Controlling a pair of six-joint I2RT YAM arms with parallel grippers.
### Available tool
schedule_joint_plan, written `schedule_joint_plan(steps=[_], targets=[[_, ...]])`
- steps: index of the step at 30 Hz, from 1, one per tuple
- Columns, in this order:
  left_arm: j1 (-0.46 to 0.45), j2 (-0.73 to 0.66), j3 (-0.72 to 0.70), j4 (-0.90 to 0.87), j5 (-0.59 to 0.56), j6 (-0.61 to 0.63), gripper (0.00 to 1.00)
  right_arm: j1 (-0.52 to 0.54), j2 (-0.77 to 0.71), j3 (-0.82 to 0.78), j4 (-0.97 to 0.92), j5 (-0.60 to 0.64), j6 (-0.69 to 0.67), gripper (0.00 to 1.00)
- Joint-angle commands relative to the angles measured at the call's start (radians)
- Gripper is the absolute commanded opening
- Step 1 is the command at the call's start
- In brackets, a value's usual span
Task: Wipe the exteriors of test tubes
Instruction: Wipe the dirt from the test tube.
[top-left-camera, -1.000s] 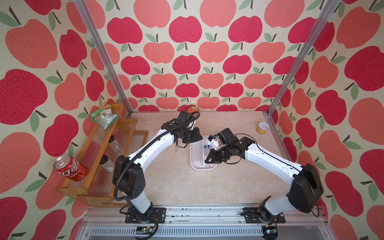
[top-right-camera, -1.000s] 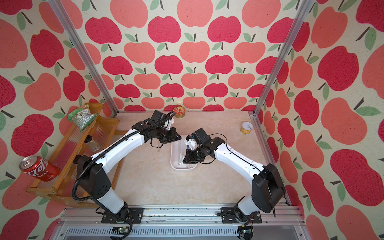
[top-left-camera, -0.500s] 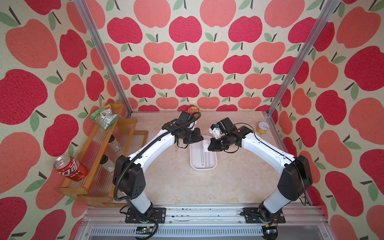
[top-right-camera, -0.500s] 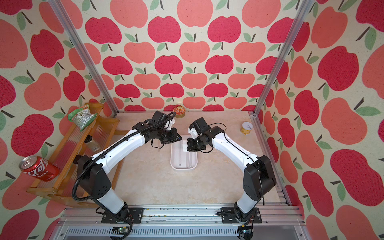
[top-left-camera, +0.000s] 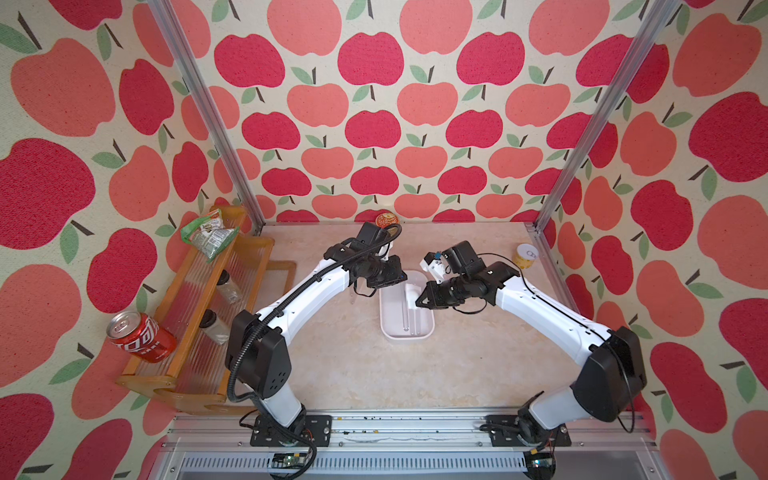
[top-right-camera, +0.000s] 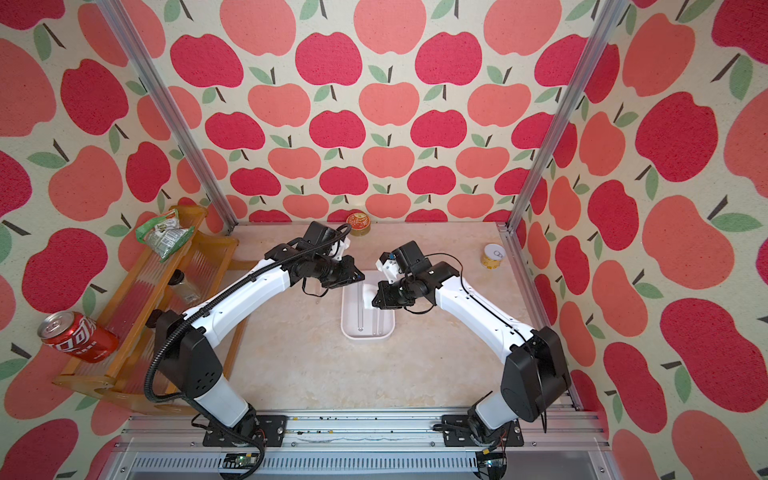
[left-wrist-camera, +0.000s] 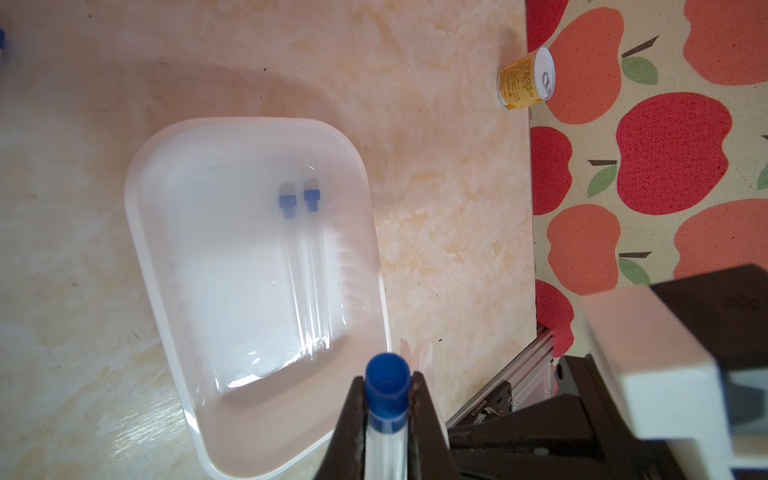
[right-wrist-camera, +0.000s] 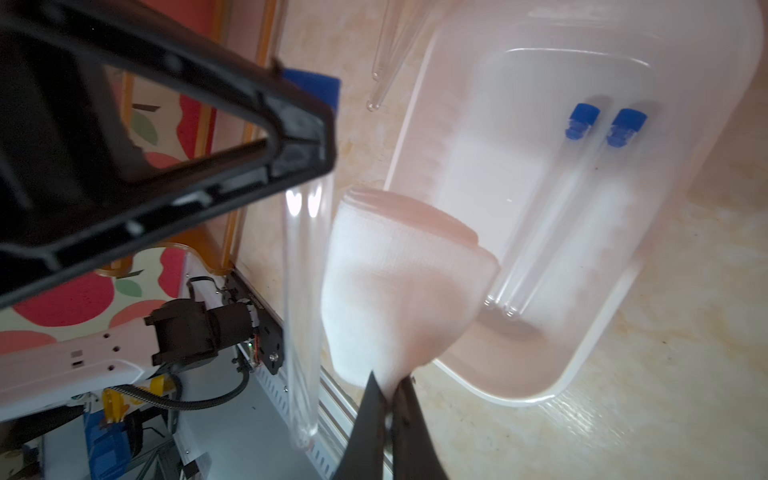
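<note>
Overhead, both white-and-black arms rise from the near rail and fold inward, elbows out, meeting above the shallow white plastic tray (top-left-camera: 407, 334) at the middle of the marbled beige bench (top-left-camera: 374, 374). The left arm (top-left-camera: 307, 295) stretches to the tray's far end with its wrist bent down. The left jaws are closed on a long clear test tube with a blue cap (left-wrist-camera: 386, 440), pinching it just below the cap, and its clear shaft (right-wrist-camera: 301, 311) hangs free past them. The right arm (top-left-camera: 540, 309) reaches across with its wrist pointing toward the left one. The right jaws are clamped on a folded white gauze cloth (right-wrist-camera: 399, 291), which sits just beside the held tube's shaft; whether it touches cannot be told. Two more blue-capped tubes (left-wrist-camera: 309, 274) lie side by side in the tray, and another two clear tubes (right-wrist-camera: 384, 62) lie on the bench just outside its rim.
</note>
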Motion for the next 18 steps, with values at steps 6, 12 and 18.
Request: schedule_joint_plan(steps=[6, 12, 18], targets=[[-0.011, -0.021, -0.016, 0.021, 0.016, -0.006, 0.12, -0.013, 0.012, 0.032, 0.025, -0.084, 0.032, 0.00], [-0.022, -0.018, -0.025, 0.025, 0.018, -0.012, 0.12, -0.018, -0.015, -0.003, 0.095, -0.119, 0.063, 0.00], [-0.041, -0.015, -0.027, 0.028, 0.013, -0.016, 0.12, -0.036, -0.008, 0.005, 0.103, -0.126, 0.069, 0.00]])
